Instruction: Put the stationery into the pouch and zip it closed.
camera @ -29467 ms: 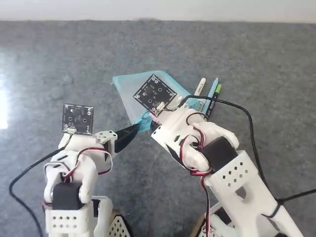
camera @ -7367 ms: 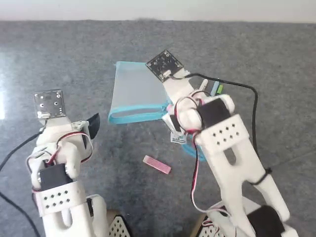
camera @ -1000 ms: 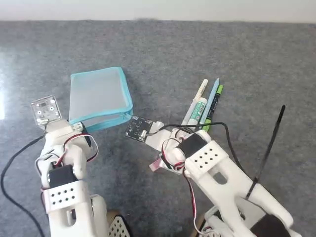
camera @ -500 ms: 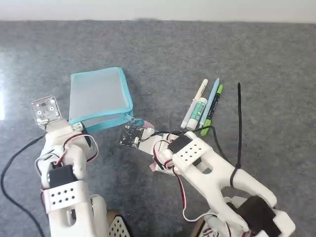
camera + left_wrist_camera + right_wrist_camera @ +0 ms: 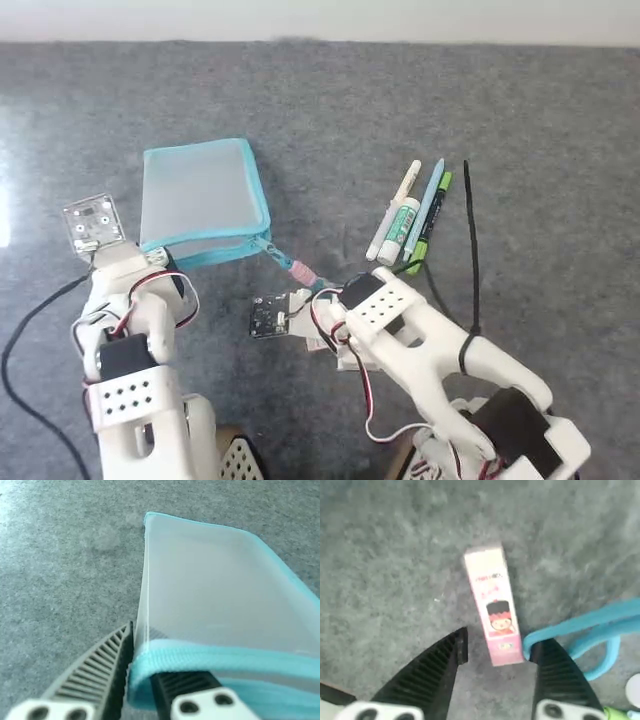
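Observation:
A translucent pouch (image 5: 200, 195) with teal trim lies at the left of the table. My left gripper (image 5: 142, 680) is shut on its teal zip edge (image 5: 210, 657) at the near corner, one finger on each side. A pink eraser (image 5: 492, 612) lies on the grey table, its near end between the fingers of my open right gripper (image 5: 498, 642), which hangs low over it. The pouch's teal strap (image 5: 580, 630) loops beside that end. In the high view, my right arm (image 5: 375, 305) is bent low just right of the strap (image 5: 275, 250). Pens and a glue tube (image 5: 410, 215) lie together farther right.
A black cable (image 5: 470, 250) arches up from the right arm beside the pens. The table is grey carpet-like cloth, with open floor behind the pouch and at the far right. The left arm's base (image 5: 125, 400) stands at the front left.
My right arm's wrist has dropped and drawn back toward the front edge, uncovering the strap by the pouch. The cable swung left. The left arm has moved and closed its gripper, and the pouch has shifted left.

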`<state>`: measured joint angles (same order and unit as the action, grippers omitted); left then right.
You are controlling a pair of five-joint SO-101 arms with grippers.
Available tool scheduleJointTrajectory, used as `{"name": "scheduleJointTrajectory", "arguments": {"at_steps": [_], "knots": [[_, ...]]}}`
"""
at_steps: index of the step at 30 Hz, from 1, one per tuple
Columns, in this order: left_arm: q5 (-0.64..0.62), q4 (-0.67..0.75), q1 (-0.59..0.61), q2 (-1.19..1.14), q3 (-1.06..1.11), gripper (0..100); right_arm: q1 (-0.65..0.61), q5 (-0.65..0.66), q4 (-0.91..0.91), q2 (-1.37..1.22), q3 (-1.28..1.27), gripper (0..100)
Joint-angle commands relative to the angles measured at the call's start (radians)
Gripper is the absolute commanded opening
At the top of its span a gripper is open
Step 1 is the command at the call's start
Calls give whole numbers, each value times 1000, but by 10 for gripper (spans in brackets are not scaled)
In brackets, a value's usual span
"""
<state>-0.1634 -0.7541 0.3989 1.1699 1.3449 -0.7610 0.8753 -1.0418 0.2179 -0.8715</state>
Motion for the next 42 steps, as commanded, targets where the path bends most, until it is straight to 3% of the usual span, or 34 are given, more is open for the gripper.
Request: {"name": "scheduleJointTrajectory", "arguments": {"at_steps": [1,6,14,21,25,28,31,36,42], "knots": [[3,-3,0,-8,-51,12,-8,17,-21,5,5,157],[3,-5,0,-8,-51,12,-13,-84,-13,13,25,9],[3,-5,0,-6,-51,12,-5,-126,-19,13,38,8],[3,-3,0,-5,-51,12,225,-354,-21,58,204,8],[3,0,0,-5,-51,12,282,-463,-21,117,267,8],[3,0,0,-5,-51,12,271,-477,-81,127,270,28],[3,0,0,-5,-51,12,232,-446,-170,107,261,112],[3,-5,0,-5,-51,12,133,-453,-131,58,206,126],[3,-5,0,-5,-51,12,136,-446,-142,59,207,206]]}}
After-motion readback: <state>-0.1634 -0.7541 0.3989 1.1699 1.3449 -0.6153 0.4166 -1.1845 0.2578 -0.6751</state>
